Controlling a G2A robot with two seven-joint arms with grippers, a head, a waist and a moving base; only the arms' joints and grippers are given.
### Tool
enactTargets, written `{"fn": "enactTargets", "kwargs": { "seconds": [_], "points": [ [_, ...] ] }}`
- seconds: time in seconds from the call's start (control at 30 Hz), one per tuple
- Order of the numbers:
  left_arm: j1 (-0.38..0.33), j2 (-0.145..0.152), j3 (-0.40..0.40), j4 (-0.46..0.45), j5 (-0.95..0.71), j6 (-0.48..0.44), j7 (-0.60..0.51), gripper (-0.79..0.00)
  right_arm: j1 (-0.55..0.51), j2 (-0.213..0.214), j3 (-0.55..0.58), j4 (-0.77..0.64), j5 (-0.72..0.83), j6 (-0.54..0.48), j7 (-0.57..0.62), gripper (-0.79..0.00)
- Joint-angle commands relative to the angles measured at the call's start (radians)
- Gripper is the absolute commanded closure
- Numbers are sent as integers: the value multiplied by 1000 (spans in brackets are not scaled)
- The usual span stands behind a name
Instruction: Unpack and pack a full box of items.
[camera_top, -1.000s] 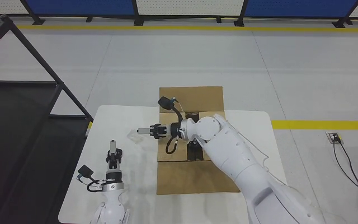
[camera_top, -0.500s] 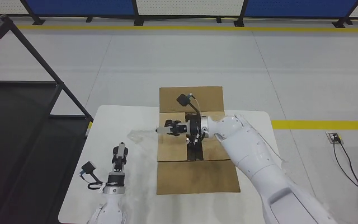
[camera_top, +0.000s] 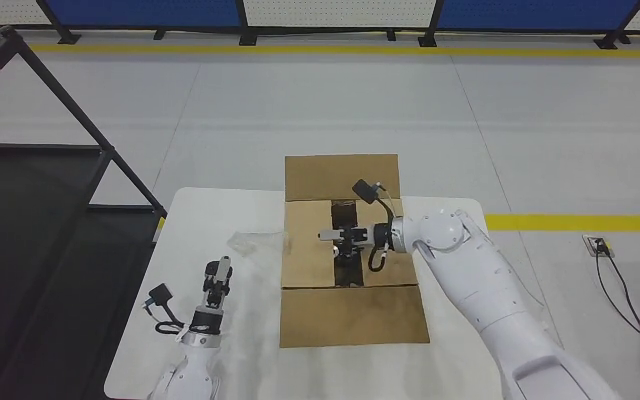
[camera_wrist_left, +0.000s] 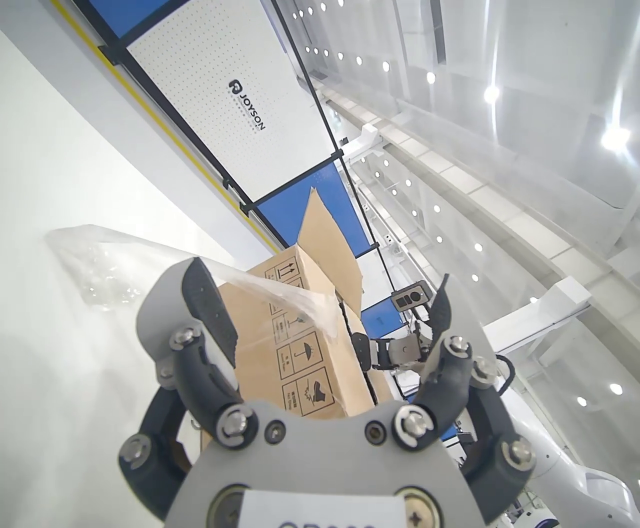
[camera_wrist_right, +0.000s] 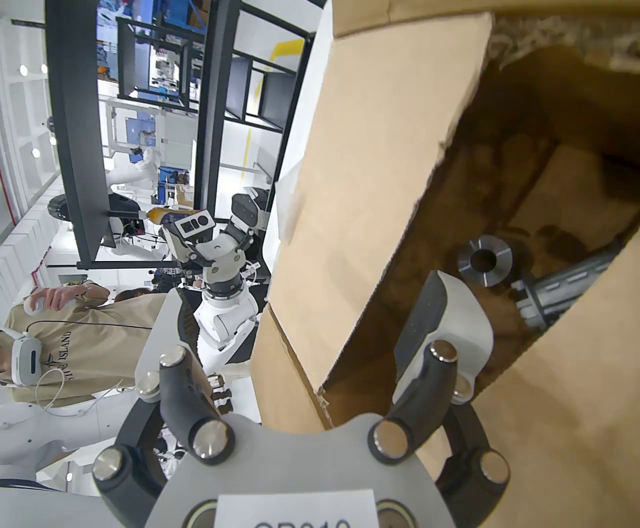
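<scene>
Both spread, empty: right gripper (camera_top: 330, 236) held over flap gap of box (camera_top: 350, 315), set at far edge of table (camera_top: 195, 225); left gripper (camera_top: 222, 268) near front-left corner. Metal ring (camera_wrist_right: 484, 260) inside box best approached straight down, flap edges avoided.

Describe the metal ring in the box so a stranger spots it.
Find the cardboard box on the table. Look into the gap between its flaps. The ring is short and round with a hole; the bar beside it is long, ribbed.
</scene>
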Motion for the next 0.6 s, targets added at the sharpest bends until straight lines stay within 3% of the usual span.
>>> {"fn": "enactTargets", "kwargs": {
  "seconds": [0.0,0.2,0.57],
  "points": [
    [-3,0,4,3,5,10,-5,-785,-15,2,-2,-34,-3,21,7,-785],
    [-18,-2,13,28,13,30,7,-785,-26,-1,-17,-85,7,35,25,-785],
    [-1,4,6,21,75,8,12,-785,-13,-16,-13,-108,133,-60,40,-785]
  ]
}}
